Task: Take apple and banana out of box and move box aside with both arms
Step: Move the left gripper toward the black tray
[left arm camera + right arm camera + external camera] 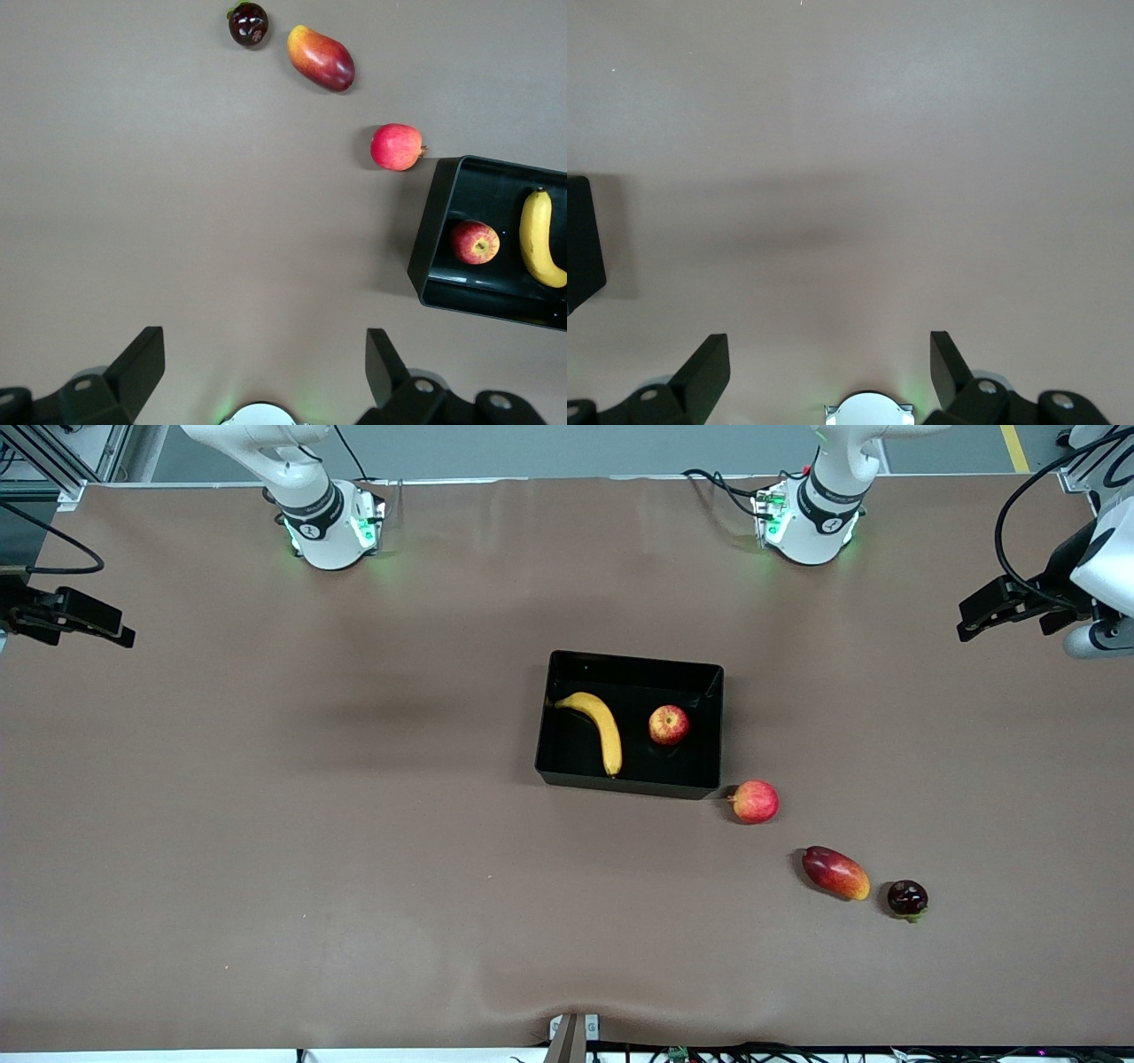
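The black box [567, 775] lies in the middle of the table. Inside it, a yellow banana [602, 729] rests toward the right arm's end. A red apple [669, 724] with yellow streaks sits beside it toward the left arm's end. The left wrist view shows the box [429, 239], the banana [539, 239] and the apple [475, 242]. My left gripper [974, 620] [263, 354] hangs open and empty, high over the left arm's end of the table. My right gripper [106, 627] [828, 359] hangs open and empty, high over the right arm's end. Only a corner of the box [580, 239] shows in the right wrist view.
A second round red-yellow fruit [755, 801] [396, 146] lies on the table just off the box's near corner, toward the left arm's end. Nearer to the front camera lie an oblong red-orange fruit [835, 872] [321, 57] and a small dark purple fruit [907, 898] [248, 24].
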You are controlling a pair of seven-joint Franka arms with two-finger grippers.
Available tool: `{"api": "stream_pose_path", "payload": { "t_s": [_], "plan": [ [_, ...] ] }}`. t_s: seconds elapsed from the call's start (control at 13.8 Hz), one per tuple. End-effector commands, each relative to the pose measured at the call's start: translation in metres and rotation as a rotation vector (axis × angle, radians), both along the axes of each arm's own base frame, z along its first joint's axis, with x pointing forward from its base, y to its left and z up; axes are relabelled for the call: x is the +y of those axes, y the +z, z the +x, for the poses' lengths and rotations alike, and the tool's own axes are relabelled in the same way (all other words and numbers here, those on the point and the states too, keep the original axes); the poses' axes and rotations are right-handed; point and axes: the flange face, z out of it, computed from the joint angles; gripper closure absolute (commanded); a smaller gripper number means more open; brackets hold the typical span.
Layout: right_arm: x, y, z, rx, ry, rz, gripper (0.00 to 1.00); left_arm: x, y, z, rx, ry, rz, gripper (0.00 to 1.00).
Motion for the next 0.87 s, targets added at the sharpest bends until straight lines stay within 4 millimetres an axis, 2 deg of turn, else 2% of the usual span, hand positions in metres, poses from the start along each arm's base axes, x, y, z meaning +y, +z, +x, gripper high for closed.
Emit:
{"api": "stream_pose_path", "payload": {
  "t_s": [0.0, 0.22, 0.29, 0.43, 0.51, 0.58, 0.65, 0.8],
  "plan": [
    [0.001, 0.003, 0.0, -0.004, -0.004, 0.004, 0.0, -0.004, 0.007, 0.0, 0.003, -0.004, 0.009, 0.0],
    [-0.001, 0.003, 0.0, -0.006, -0.008, 0.004, 0.0, -0.014, 0.004, 0.001, 0.008, -0.022, 0.008, 0.0],
    [-0.001, 0.003, 0.0, -0.004, -0.007, 0.004, 0.0, -0.026, -0.009, 0.008, 0.031, -0.042, 0.013, 0.0],
    [-0.001, 0.003, 0.0, -0.006, -0.007, 0.004, 0.0, -0.034, -0.028, 0.027, 0.059, -0.056, 0.003, 0.0],
    [0.0, 0.003, 0.0, -0.006, -0.005, 0.004, 0.0, -0.048, -0.035, 0.029, 0.062, -0.069, -0.013, 0.0],
    [0.001, 0.001, 0.001, -0.003, -0.002, 0.004, 0.0, -0.064, -0.052, 0.038, 0.076, -0.055, -0.034, 0.0],
    [0.001, 0.0, 0.001, -0.002, 0.001, 0.004, 0.0, -0.079, -0.064, 0.042, 0.085, 0.014, -0.045, 0.0],
    [0.001, 0.0, 0.002, -0.002, 0.001, 0.004, 0.0, -0.107, -0.1, 0.042, 0.125, 0.135, -0.043, 0.0]
  ]
}}
